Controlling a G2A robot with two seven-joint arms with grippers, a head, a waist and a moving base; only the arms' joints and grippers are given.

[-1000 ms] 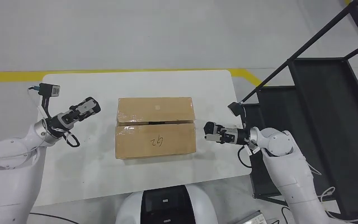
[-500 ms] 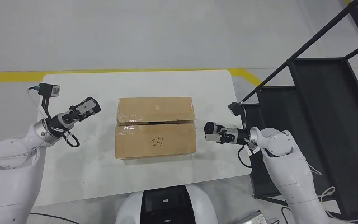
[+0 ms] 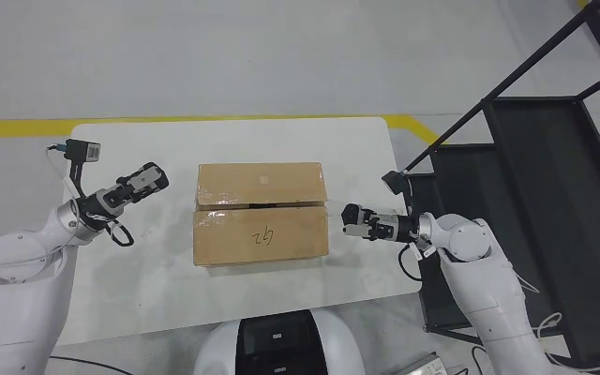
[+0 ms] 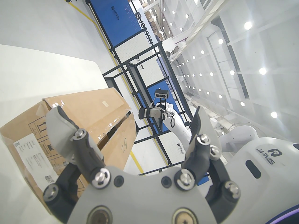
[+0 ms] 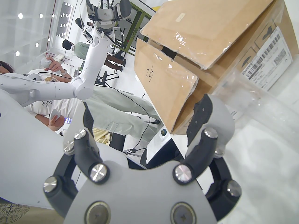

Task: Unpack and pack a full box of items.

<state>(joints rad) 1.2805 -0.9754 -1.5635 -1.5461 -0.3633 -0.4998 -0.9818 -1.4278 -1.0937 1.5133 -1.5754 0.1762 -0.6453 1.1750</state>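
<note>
The box is sitting closed at the middle of the table, its 2 top flaps meeting along a seam that is showing a dark gap and glossy tape remnants. Nothing is lying outside it, so unpacking is judged not yet begun and opening the flaps is judged the step in hand. To do it well, 1 arm should be bracing the carton against sliding on the smooth tabletop while the other is working a fingertip into the seam gap and lifting a flap up and outward rather than pressing down on it; the flap nearer the robot, bearing handwriting, looks the easier start. The left gripper is hovering over the table well apart from the box's left end; its fingers are spread wide, gripping nothing and touching nothing. The right gripper is hanging just beside the box's right end, aimed at it; its fingers are likewise parted widely and empty, and contact with the cardboard is not evident.
</note>
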